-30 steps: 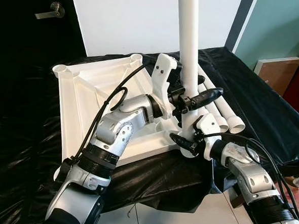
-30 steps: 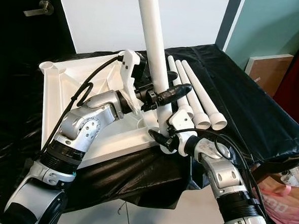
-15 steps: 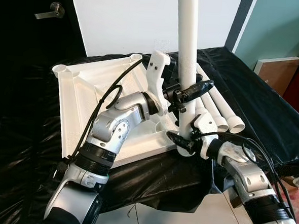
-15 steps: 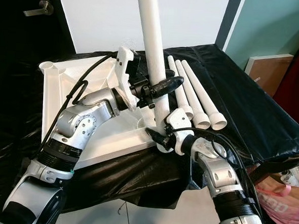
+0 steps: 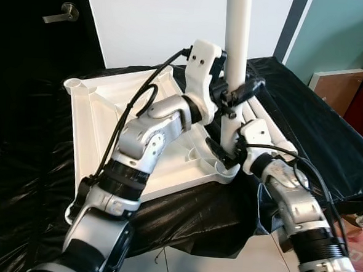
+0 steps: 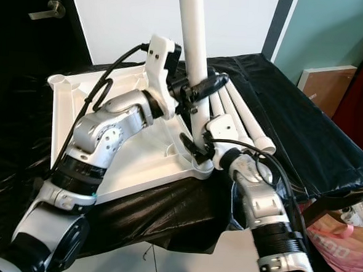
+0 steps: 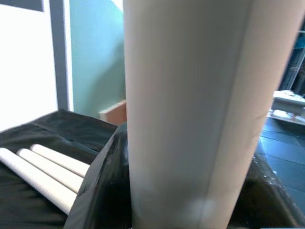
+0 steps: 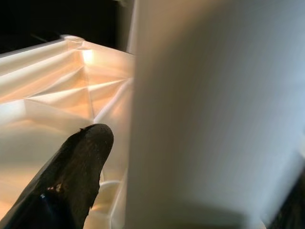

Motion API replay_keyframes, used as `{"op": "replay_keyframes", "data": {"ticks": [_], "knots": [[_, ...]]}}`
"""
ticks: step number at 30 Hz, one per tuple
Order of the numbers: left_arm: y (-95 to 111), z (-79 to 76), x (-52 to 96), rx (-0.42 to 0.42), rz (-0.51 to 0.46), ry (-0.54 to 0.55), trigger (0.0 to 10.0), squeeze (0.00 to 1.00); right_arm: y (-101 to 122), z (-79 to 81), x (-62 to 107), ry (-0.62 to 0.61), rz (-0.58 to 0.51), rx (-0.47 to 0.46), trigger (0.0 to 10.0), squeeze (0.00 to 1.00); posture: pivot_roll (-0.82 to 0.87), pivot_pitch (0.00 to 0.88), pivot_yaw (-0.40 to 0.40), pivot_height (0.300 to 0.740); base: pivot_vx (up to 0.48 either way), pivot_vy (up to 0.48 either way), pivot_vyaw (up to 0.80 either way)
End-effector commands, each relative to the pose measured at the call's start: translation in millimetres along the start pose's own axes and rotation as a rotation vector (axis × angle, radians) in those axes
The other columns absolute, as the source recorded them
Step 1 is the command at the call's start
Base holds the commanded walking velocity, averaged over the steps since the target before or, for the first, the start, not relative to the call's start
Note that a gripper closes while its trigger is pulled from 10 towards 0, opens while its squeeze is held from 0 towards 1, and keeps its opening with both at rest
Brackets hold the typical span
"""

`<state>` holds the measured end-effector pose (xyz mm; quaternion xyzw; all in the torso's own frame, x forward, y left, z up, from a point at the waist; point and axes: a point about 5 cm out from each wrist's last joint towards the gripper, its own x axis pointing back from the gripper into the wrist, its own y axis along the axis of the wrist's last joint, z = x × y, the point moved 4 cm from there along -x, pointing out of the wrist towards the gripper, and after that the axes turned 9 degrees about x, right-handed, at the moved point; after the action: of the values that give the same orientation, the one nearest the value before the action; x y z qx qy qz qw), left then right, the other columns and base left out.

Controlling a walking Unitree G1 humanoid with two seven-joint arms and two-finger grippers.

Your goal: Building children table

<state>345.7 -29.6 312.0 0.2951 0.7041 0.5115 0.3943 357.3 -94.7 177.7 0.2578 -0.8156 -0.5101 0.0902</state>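
The left (image 5: 236,93) tool clamps, and the right (image 5: 225,154) one is open around, the upright leg (image 5: 238,34) (tabletop (image 5: 102,116) corner).

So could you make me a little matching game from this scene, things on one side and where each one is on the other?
Things:
1. upright white leg
2. spare white legs
3. upturned tabletop
4. left gripper

Places:
A. lying side by side on the black cloth
B. clamped around the leg, above the right gripper
C. standing at the tabletop's near corner
D. lying ribbed side up on the black cloth

Pairs: 1-C, 2-A, 3-D, 4-B
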Motion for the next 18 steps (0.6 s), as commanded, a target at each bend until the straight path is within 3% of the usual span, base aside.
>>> {"op": "replay_keyframes", "data": {"ticks": [1, 3, 7, 13, 18], "knots": [[3.8, 0.0, -3.0, -0.003, -0.009, 0.013, 10.0, 0.0, 7.3, -1.0, -4.7, -0.028, -0.016, 0.049, 10.0, 0.0, -0.19, 0.0, 0.018, 0.74, 0.0, 0.0, 0.0], [4.7, 1.4, -6.4, -0.021, -0.011, 0.039, 10.0, 0.0, 6.9, 0.0, -11.1, -0.095, 0.011, 0.102, 10.0, 0.0, -0.19, 0.0, 0.017, 0.74, 0.0, 0.0, 0.0], [4.4, 0.5, -8.3, -0.044, -0.008, 0.049, 10.0, 0.0, 6.4, 1.5, -14.2, -0.129, 0.021, 0.097, 10.0, 0.0, -0.19, 0.0, 0.017, 0.74, 0.0, 0.0, 0.0], [2.8, -6.3, -16.1, -0.074, -0.004, 0.085, 10.0, 0.0, 6.4, 7.0, -26.7, -0.265, 0.069, 0.037, 10.0, 0.0, -0.19, 0.0, 0.016, 0.74, 0.0, 0.0, 0.0], [4.5, -8.0, -18.5, -0.069, -0.011, 0.092, 10.0, 0.0, 2.4, 3.8, -26.3, -0.307, 0.083, -0.028, 10.0, 0.0, -0.19, 0.0, 0.01, 0.74, 0.0, 0.0, 0.0]]}}
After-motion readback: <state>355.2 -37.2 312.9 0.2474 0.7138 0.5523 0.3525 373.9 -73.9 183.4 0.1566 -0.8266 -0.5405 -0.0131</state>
